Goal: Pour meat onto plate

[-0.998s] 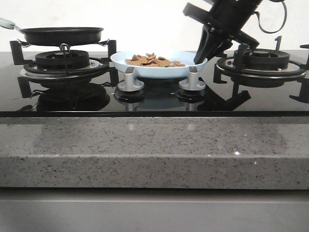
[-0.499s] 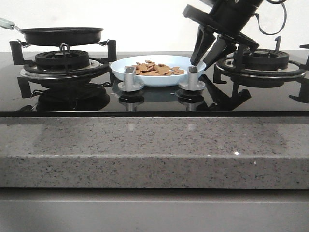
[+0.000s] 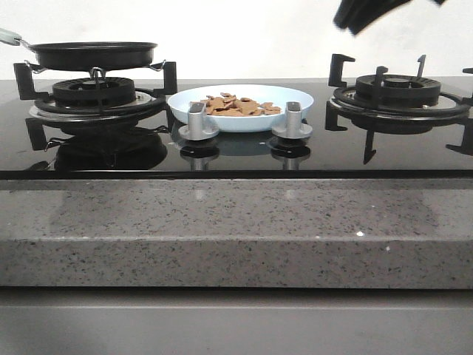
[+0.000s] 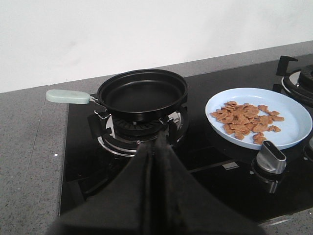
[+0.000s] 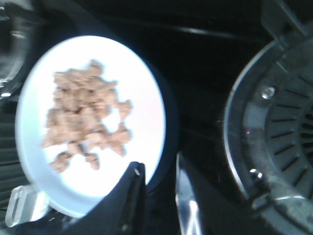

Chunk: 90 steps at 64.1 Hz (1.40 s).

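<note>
The pale-blue plate (image 3: 295,100) rests on the black glass stove top between the two burners, behind the knobs. The meat (image 3: 235,106) lies heaped on it. It shows in the left wrist view too, the plate (image 4: 293,125) with the meat (image 4: 244,120), and in the right wrist view, the plate (image 5: 142,93) with the meat (image 5: 85,115). My right gripper (image 5: 159,174) is open and empty, high above the plate's right edge; only a blurred part of it (image 3: 358,16) shows in the front view. My left gripper (image 4: 157,143) is shut and empty, near the pan.
An empty black frying pan (image 3: 94,53) with a pale handle (image 4: 67,97) sits on the left burner. The right burner (image 3: 399,92) has raised black grate prongs. Two silver knobs (image 3: 198,122) (image 3: 293,120) stand in front of the plate. A grey stone counter edge (image 3: 236,229) runs along the front.
The plate came down flat onto the stove top. My right gripper opened, let go of its rim and rose up to the right, almost out of the front view.
</note>
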Available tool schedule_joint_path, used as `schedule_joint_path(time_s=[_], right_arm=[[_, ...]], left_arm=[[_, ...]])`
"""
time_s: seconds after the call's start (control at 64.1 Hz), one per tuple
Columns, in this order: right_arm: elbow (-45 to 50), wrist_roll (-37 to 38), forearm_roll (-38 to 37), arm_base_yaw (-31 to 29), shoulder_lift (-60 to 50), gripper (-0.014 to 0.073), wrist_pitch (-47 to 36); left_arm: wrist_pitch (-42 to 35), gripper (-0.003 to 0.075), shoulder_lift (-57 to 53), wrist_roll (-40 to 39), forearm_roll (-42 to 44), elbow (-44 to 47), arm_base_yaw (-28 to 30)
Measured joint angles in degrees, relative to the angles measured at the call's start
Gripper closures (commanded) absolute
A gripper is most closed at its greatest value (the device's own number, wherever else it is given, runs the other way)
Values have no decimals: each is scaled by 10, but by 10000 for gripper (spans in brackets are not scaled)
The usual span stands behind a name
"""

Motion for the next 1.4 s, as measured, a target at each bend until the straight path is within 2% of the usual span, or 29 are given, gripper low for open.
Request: schedule_joint_path(time_s=[0.14, 0.296, 0.499, 0.827, 1.014, 1.17, 1.404], right_arm=[[3, -3, 0, 1, -44, 670, 4], [52, -3, 0, 1, -115, 662, 5], [210, -8, 0, 1, -248, 662, -2], [520, -55, 1, 1, -505, 662, -161], [670, -79, 1, 1, -638, 662, -219], [771, -96, 1, 1, -751, 662, -272], [862, -115, 1, 1, -868, 662, -318]], left_arm=[[0, 741, 0, 0, 0, 0, 0], [0, 741, 0, 0, 0, 0, 0], [0, 741, 0, 0, 0, 0, 0], [0, 741, 0, 0, 0, 0, 0], [0, 741, 0, 1, 0, 0, 0], [0, 741, 0, 1, 0, 0, 0], [0, 741, 0, 1, 0, 0, 0]])
